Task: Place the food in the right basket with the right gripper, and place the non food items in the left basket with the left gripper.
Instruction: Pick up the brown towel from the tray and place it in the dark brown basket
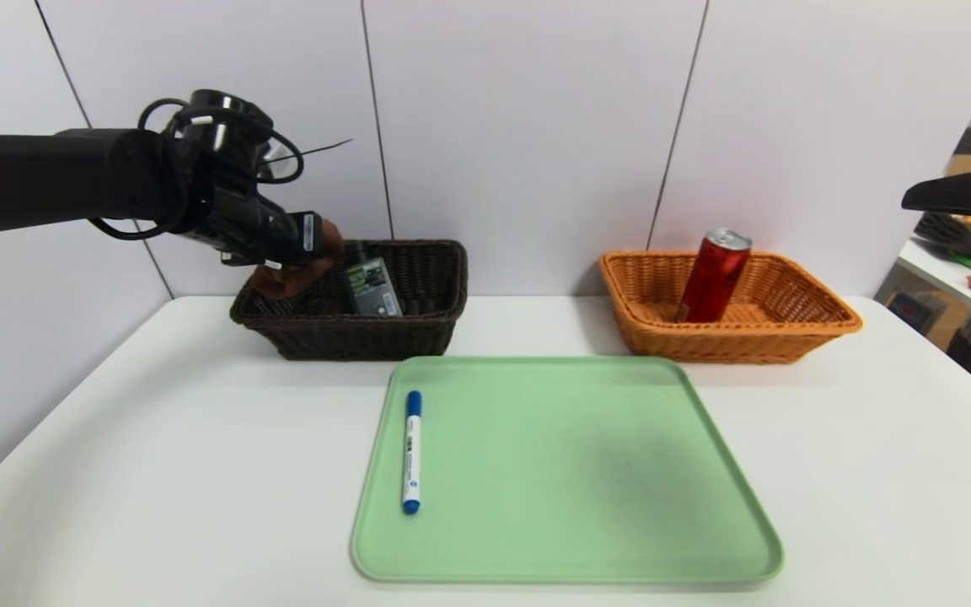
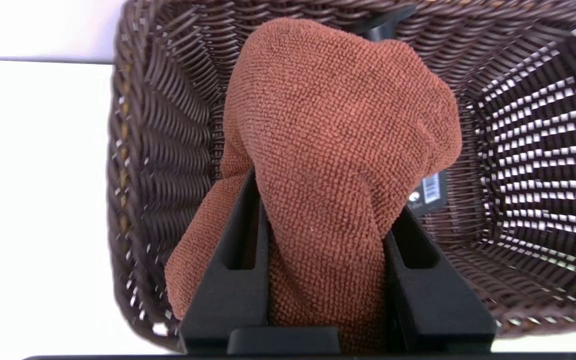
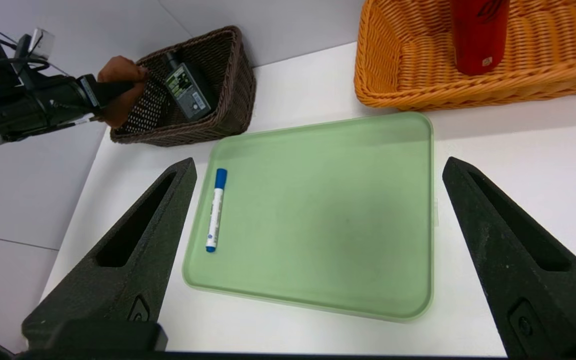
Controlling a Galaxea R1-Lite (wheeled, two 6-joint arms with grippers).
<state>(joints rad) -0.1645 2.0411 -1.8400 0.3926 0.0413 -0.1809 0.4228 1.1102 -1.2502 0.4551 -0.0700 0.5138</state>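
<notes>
Over the near-left corner of the dark brown wicker basket (image 1: 351, 324), the left gripper (image 1: 304, 257) hangs with its 2 black fingers (image 2: 233, 280) pinched on a rust-brown towel (image 2: 338, 150); the cloth bulges out ahead of the fingertips and droops over the basket's inside, and whether it touches the weave cannot be told. Inside that basket a dark green pump bottle (image 1: 372, 287) leans against the back wall, label facing out. Off to the right, well apart from it, the orange-tan wicker basket (image 1: 789, 333) holds 1 slim red drink can (image 1: 713, 276), tilted with its silver top leaning toward the right. Between and in front of the 2 baskets a pale green tray (image 1: 587, 472) lies flat on the white table (image 1: 115, 472). On the tray, close to its left edge, a white marker with a blue cap (image 1: 411, 451) lies lengthwise, cap toward the baskets. At the right edge of the head view the right gripper (image 3: 318, 165) sits raised, away from the work, its fingers spread wide with nothing between them
</notes>
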